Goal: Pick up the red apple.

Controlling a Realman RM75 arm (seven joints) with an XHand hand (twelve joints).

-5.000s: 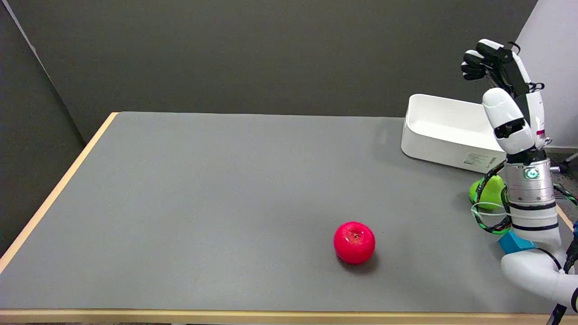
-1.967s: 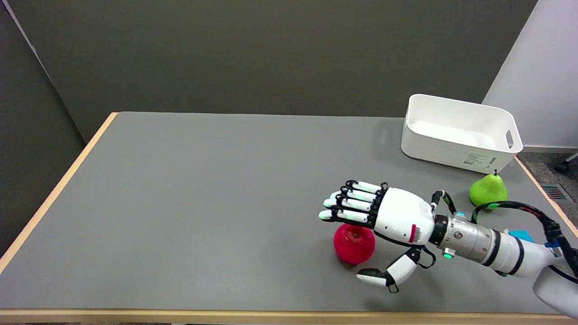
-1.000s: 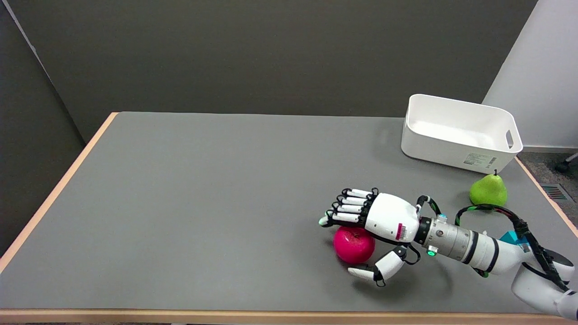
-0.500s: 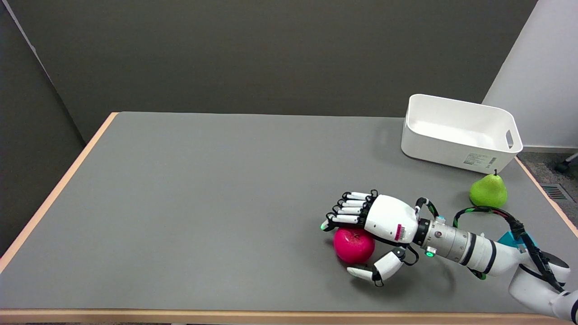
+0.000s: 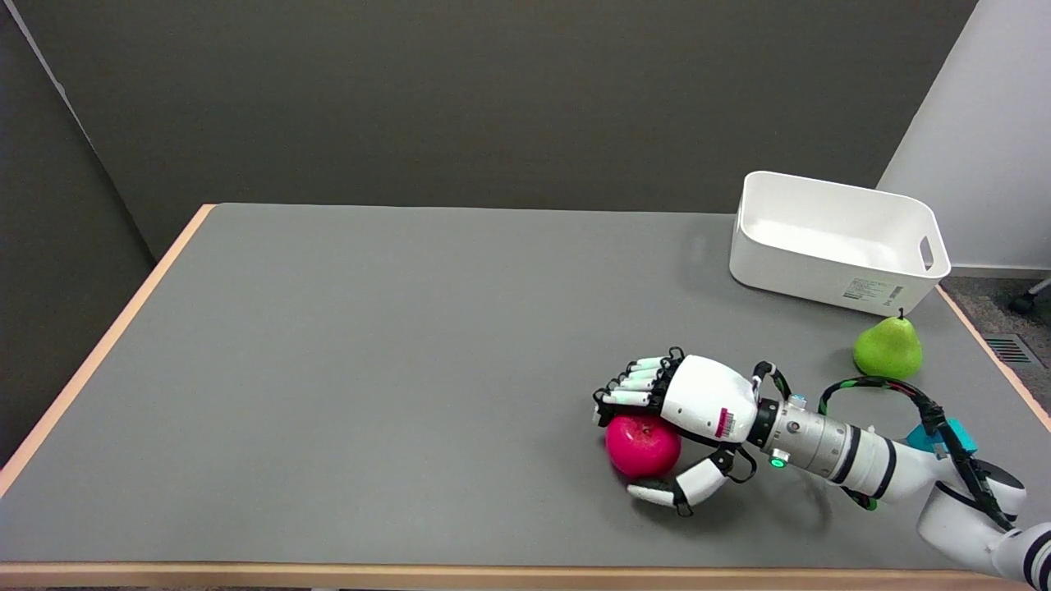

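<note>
At lower right of centre, the red apple [image 5: 642,444] sits on the grey table [image 5: 369,369]. The right hand [image 5: 686,414] cups it, thumb [image 5: 669,493] nearside, fingers [image 5: 636,390] curling over the far side, apparently closing, not yet gripping. Farther right stand a green pear [image 5: 887,348] and white bin [image 5: 833,238].

red apple [image 5: 640,447]: smooth, faintly glossy skin, plastic-looking, with a soft highlight on top.
right hand [image 5: 686,419]: glossy white hard-plastic shell, matt black parts between the fingers [image 5: 636,383], a small printed label on the back.
wrist [image 5: 821,447]: brushed silvery metal sleeve with black bands.
cables [image 5: 903,390]: braided green-and-black sheath.
surface [image 5: 369,369]: matt grey top, fine even texture; pale wood-look edge strip.
pear [image 5: 887,347]: smooth green skin, slight sheen.
bin [image 5: 821,267]: smooth white plastic, satin finish, paper label on the side.
</note>
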